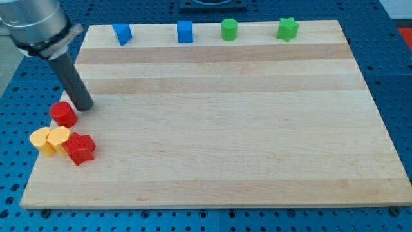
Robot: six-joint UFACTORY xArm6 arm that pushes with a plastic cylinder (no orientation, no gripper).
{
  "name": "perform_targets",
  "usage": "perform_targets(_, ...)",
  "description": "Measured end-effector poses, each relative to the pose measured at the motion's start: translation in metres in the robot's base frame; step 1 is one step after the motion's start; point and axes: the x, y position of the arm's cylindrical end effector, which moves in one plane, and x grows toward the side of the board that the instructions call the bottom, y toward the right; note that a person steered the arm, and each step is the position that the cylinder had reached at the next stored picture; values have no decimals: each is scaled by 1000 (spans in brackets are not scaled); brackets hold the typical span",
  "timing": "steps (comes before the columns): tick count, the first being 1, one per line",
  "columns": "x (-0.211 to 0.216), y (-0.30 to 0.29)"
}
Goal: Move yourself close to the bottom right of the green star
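Two blue blocks (122, 33) (top row) flank nothing near my tip (84, 105).

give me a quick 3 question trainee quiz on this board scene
1. True or false: my tip touches the green star-shaped block.
2. Which block is nearest my tip? A) red cylinder block B) green cylinder block C) blue cube block
3. Fill in: the green star sits near the wooden board's top ____ corner in the view.

Key: 1 false; 2 A; 3 right.
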Motion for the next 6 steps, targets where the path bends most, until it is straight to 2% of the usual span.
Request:
perform_targets(1,-5,4)
perform_targets(2,-32,4)
perform_targets(5,-43,15)
perform_targets(6,-99,118)
